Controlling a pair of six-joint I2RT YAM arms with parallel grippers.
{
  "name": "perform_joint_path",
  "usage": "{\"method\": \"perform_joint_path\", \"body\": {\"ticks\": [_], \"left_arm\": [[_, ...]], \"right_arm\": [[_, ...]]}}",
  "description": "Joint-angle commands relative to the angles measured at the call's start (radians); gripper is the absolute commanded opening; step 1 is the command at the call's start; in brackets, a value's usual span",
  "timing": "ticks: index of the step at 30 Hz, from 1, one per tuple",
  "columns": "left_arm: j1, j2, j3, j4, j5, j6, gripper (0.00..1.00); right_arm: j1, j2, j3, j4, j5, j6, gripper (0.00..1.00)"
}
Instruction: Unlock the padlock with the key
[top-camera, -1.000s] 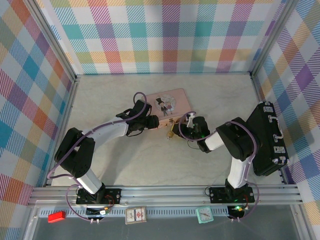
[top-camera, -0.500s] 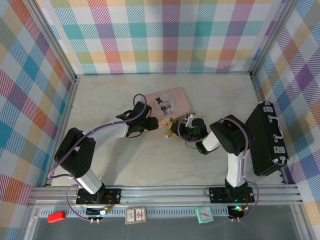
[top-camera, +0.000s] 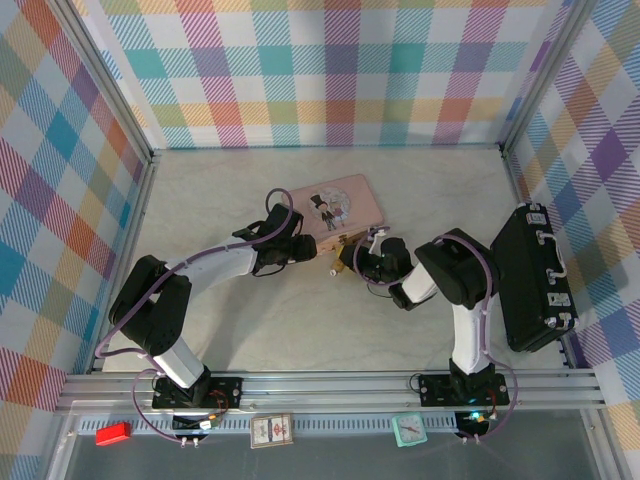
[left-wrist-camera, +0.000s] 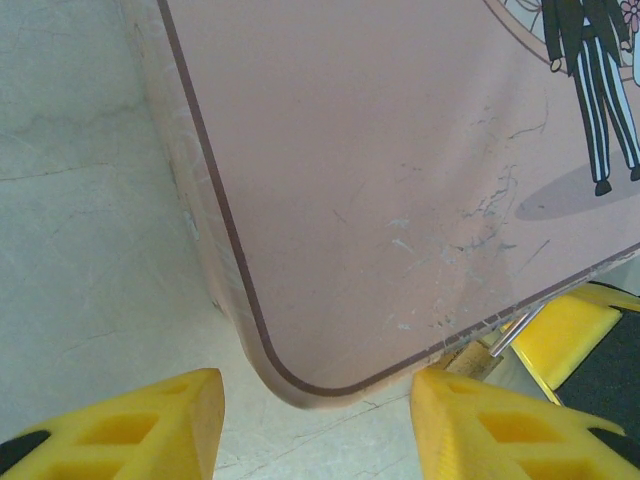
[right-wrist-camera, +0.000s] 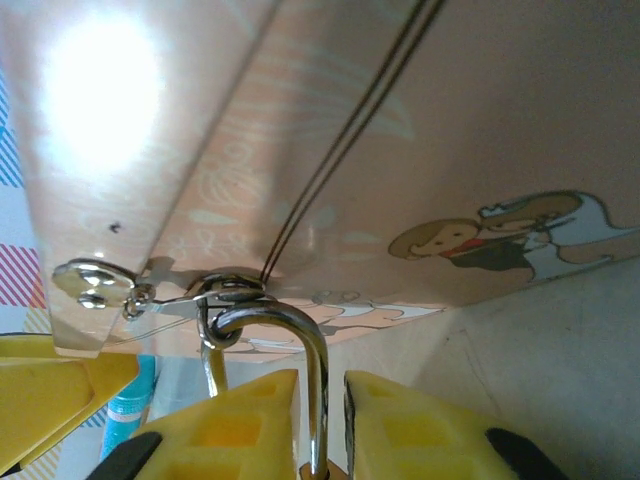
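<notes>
Here, your right gripper (right-wrist-camera: 322, 400) is at the padlock (right-wrist-camera: 318, 365) on the pink tin (right-wrist-camera: 400, 150).
The padlock hangs by its loop from the clasp (right-wrist-camera: 215, 295); the fingers (right-wrist-camera: 240, 420) stand close beside this loop (a thin gap on one side), pinching or not I cannot tell. Your left gripper (left-wrist-camera: 315, 425) is released, the tin's corner between its fingers.

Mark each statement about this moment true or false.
1. The padlock is hooked by its shackle through the clasp of the pink tin. True.
2. The left gripper holds the key. False: its fingers straddle the tin's corner.
3. The right gripper has its fingers close on either side of the shackle. True.
4. The black case lies left of the tin. False: it lies to the right.
</notes>
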Motion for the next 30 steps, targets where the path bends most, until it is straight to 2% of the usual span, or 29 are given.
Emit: {"method": "perform_joint_path", "body": {"ticks": [1,8,11,16,24,30], "left_arm": [[-0.009,-0.015,-0.017,0.015,-0.003,-0.012,0.51],[-0.009,-0.017,-0.023,0.022,-0.011,-0.023,0.51],[-0.009,-0.016,-0.024,0.021,-0.014,-0.026,0.51],[-0.009,-0.035,-0.040,0.035,-0.029,-0.033,0.51],[-0.009,-0.041,-0.040,0.033,-0.044,-0.036,0.51],[-0.009,-0.035,-0.036,0.039,-0.040,-0.042,0.51]], "right_arm": [[0.012,0.022,0.019,-0.005,0.010,0.013,0.17],[0.015,0.018,0.009,0.001,0.037,0.046,0.08],[0.014,0.010,0.005,-0.018,0.051,0.120,0.05],[0.029,-0.007,0.001,-0.025,0.082,0.247,0.04],[0.044,-0.096,-0.014,-0.110,0.184,0.284,0.00],[0.045,-0.119,0.004,-0.153,0.216,0.301,0.00]]}}
